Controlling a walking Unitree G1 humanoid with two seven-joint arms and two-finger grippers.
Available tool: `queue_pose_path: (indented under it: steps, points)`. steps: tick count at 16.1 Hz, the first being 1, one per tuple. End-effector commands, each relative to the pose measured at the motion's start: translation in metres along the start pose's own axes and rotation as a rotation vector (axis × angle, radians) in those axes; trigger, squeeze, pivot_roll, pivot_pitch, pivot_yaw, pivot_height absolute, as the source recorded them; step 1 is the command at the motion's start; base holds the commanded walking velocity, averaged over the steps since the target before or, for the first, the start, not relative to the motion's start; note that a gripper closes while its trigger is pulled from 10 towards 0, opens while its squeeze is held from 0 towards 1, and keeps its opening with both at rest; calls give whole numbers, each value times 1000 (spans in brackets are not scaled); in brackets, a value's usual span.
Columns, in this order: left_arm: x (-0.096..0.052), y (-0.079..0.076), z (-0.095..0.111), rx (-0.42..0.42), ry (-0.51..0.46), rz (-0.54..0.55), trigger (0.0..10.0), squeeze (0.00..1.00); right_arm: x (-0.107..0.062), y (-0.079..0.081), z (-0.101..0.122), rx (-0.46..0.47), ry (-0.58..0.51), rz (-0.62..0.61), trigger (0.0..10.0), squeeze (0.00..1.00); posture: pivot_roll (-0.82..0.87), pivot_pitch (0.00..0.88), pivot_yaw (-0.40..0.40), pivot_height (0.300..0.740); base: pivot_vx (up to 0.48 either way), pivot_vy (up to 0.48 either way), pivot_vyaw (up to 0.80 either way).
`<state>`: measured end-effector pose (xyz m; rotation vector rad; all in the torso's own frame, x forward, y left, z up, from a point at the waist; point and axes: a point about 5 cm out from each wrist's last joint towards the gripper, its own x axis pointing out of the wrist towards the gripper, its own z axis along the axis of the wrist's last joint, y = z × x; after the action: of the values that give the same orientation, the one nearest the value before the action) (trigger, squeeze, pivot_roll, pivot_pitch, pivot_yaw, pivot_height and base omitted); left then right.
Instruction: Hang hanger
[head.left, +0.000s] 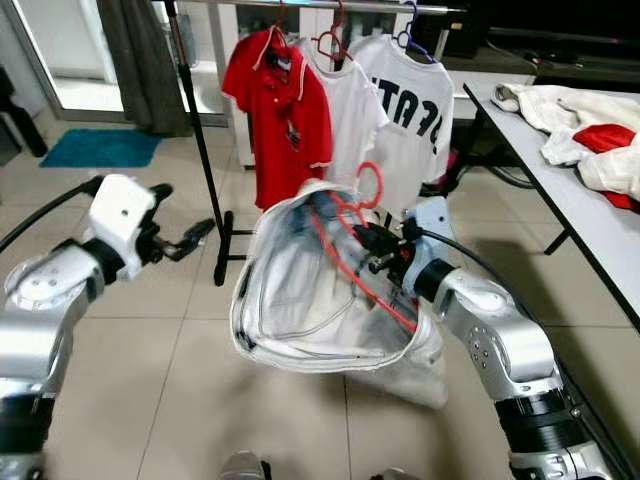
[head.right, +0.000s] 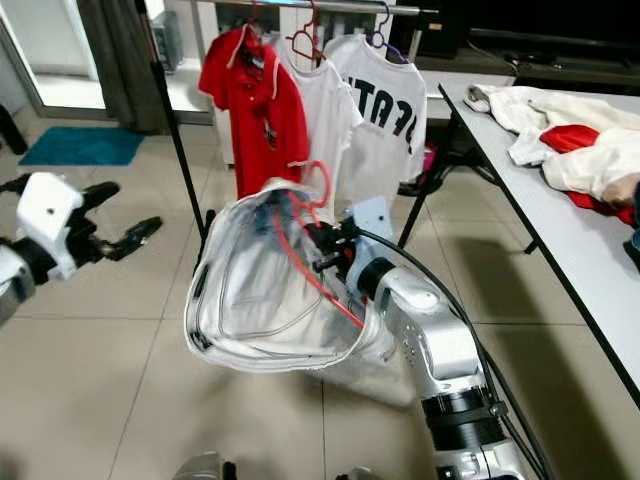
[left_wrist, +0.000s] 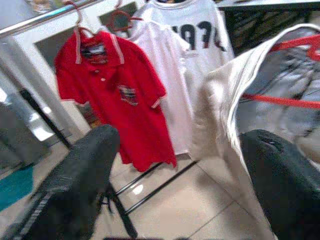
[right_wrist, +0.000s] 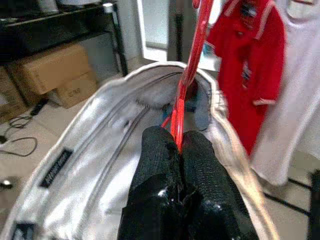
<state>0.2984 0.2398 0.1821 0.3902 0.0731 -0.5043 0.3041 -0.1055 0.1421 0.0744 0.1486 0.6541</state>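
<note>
A red plastic hanger (head.left: 352, 250) carries a white garment (head.left: 290, 300) that hangs open below it like a bag. My right gripper (head.left: 372, 246) is shut on the hanger's bar, and the pinched red hanger (right_wrist: 181, 107) runs up from the black fingertips (right_wrist: 165, 150). The hanger's hook (head.left: 370, 180) points up, in front of the shirts and below the rail (head.left: 330, 6). My left gripper (head.left: 190, 238) is open, held out to the left of the garment, with nothing between its fingers (left_wrist: 82, 175).
A clothes rack holds a red polo (head.left: 282, 110) and two white shirts (head.left: 405, 110) on its rail. Its black pole (head.left: 205, 150) stands between my left gripper and the garment. A table (head.left: 560, 190) with piled clothes runs along the right. A teal mat (head.left: 100, 147) lies far left.
</note>
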Motion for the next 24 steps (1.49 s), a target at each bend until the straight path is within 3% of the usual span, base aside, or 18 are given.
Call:
queue_pose_path:
  steps: [1,2,3,4,5,7,8,9,10,15,24]
  points:
    - [10,-11,-6,-5,36,-50,10000,1000,1,9,26,-45,-114,59,10000,0,63,0,-26,705,0,0,0]
    - [14,-14,-9,-18,45,-52,10000,1000,0,10,27,-43,-117,66,10000,0,63,0,-26,705,0,0,0]
    - [24,-17,-17,-52,52,-32,10000,831,0,12,30,-39,-128,81,10000,0,57,0,-25,705,0,0,0]
    - [33,-19,-24,-70,63,-13,10000,55,0,15,33,-38,-141,101,10000,0,56,0,-27,705,0,0,0]
    - [42,-22,-29,-64,78,-20,10000,0,-1,18,36,-39,-153,123,10000,0,54,0,-28,705,0,0,0]
    - [53,-29,-33,-57,90,-39,10000,0,-2,22,39,-38,-165,148,10000,0,48,0,-29,705,0,0,0]
    - [56,-32,-34,-53,88,-46,9451,0,-2,23,40,-36,-169,153,10000,0,48,0,-29,705,0,0,0]
    - [57,-33,-34,-50,86,-47,7922,0,-2,23,40,-34,-170,154,10000,0,48,0,-29,705,0,0,0]
    - [60,-34,-35,-42,73,-37,0,0,-3,24,41,-27,-173,153,10000,0,38,0,-26,705,0,0,0]
    - [63,-42,-40,-43,48,-63,0,0,-3,24,41,-13,-171,154,10000,0,39,0,-28,705,0,0,0]
    - [64,-39,-47,-42,64,-47,0,0,-4,23,40,4,-168,141,10000,0,35,0,-22,705,0,0,0]
